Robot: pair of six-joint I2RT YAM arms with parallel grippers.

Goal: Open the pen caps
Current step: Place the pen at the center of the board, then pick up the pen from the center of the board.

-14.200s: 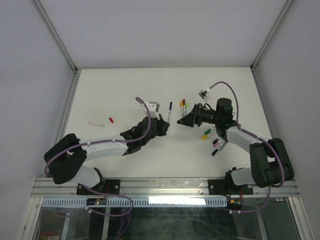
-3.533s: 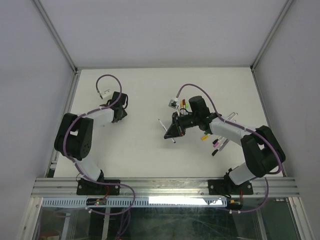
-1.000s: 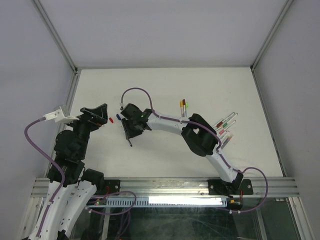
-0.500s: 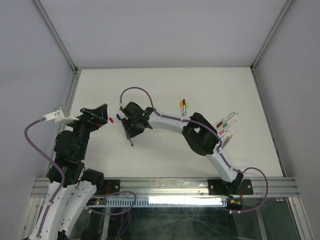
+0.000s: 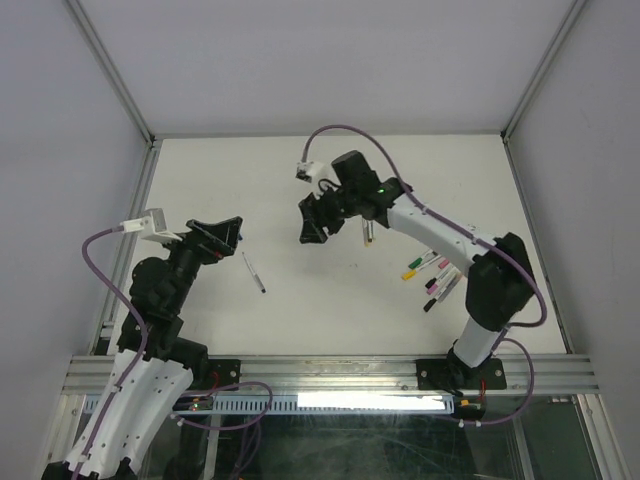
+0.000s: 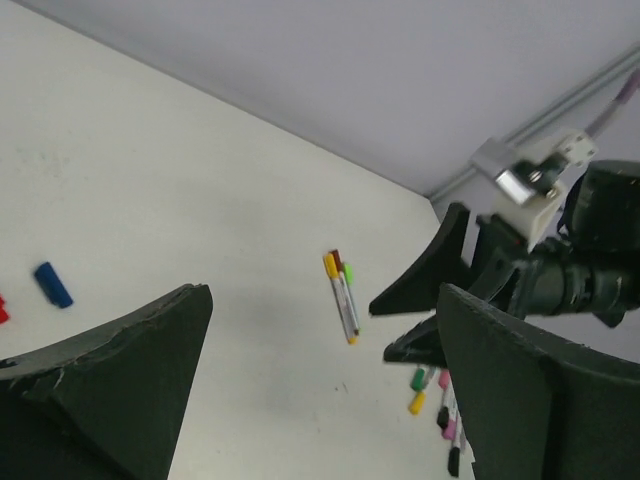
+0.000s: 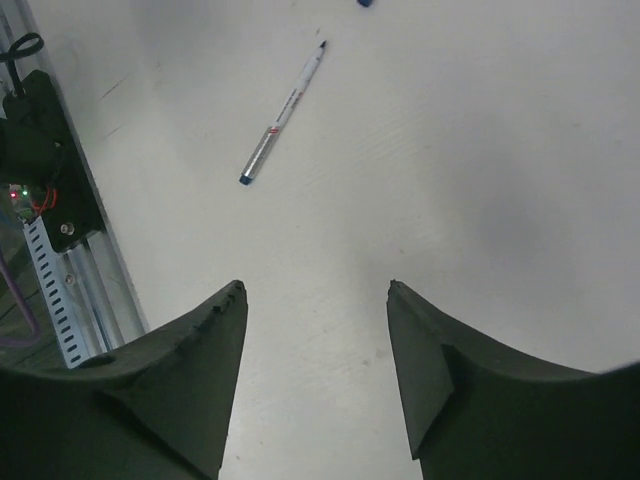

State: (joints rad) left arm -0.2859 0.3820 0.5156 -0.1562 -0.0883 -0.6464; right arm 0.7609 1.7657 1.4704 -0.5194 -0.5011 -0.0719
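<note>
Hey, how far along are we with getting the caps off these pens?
Done: one uncapped pen lies on the table, with a loose blue cap nearby. In hand: nothing, since the left pincer and right pincer are both open and empty. Left: the three pens capped yellow, maroon and green, plus the capped cluster on the right, so most of the job remains.

- counter (image 5: 281,171): plain white, no pattern
- loose pen (image 7: 283,112): white barrel, grey end section, small red marking, dark tip
- blue cap (image 6: 52,284): solid blue
- trio of pens (image 6: 342,300): caps yellow, maroon, green
- cluster of pens (image 5: 432,278): caps green, yellow, pink, black
- left pincer (image 5: 222,235), right pincer (image 5: 312,222): black
- cables (image 5: 100,262): purple
</note>
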